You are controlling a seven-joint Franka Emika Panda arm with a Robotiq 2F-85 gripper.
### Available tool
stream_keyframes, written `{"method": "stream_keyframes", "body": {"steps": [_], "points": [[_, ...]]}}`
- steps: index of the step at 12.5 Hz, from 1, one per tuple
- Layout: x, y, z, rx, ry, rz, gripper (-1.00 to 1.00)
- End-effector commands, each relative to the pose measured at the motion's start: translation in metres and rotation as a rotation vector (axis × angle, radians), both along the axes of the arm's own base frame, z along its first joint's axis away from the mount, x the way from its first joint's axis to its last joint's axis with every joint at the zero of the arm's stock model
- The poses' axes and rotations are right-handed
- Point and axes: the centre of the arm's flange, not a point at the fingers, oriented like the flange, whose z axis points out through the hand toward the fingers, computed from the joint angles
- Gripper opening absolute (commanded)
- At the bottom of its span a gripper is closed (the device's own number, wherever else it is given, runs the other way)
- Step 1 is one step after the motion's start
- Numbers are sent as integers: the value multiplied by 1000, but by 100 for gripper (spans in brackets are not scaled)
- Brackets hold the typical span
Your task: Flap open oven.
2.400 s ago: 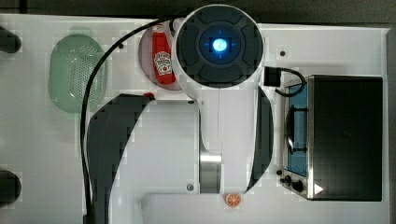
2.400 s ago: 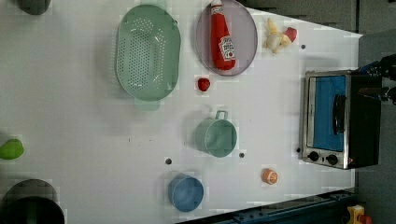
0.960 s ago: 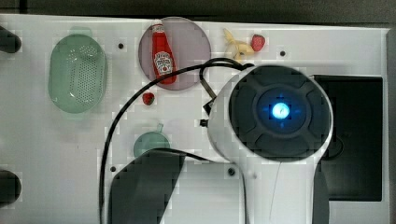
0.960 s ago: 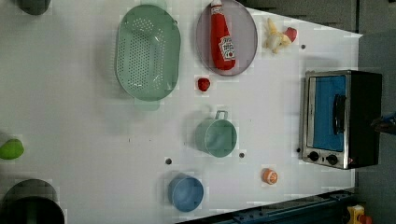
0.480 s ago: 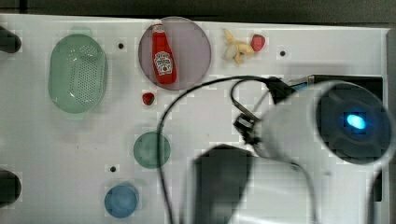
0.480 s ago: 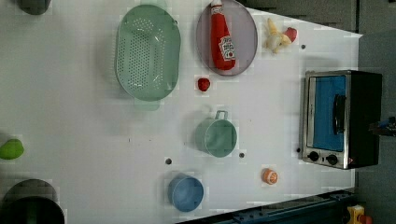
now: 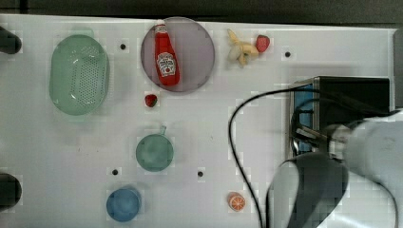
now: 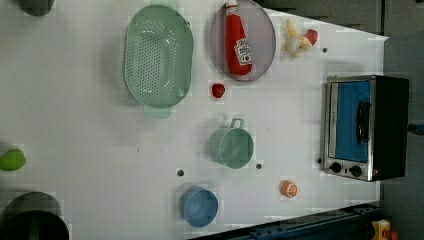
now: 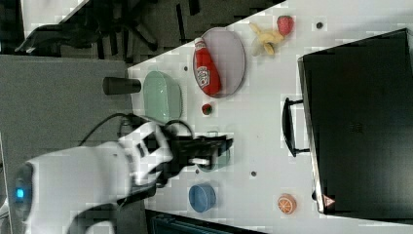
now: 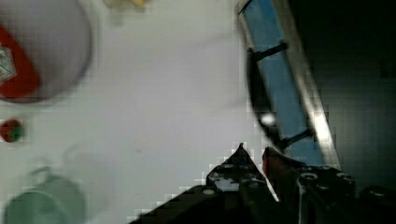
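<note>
Standing at the left view's right edge of the tabletop (image 8: 100, 150), the oven (image 8: 367, 127) has its blue glass door shut, bar handle (image 9: 288, 127) facing the cup (image 8: 231, 146). In the right view the gripper (image 9: 221, 146) hangs over the cup, well apart from the handle; whether its fingers are parted, I cannot tell.

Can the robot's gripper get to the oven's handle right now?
Probably yes. The gripper sits well away from the oven handle, but only bare table lies between them.
</note>
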Motion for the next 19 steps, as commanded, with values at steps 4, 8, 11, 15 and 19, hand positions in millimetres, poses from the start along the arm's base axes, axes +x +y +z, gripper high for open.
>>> {"method": "stream_keyframes", "body": {"steps": [4, 8, 11, 15, 19], "points": [[11, -46, -92, -54, 53, 264, -65], [15, -57, -137, -88, 61, 250, -65], [13, -48, -165, -96, 61, 264, -65], [12, -39, -183, -115, 39, 278, -65], [12, -38, -194, -126, 39, 256, -65]]}}
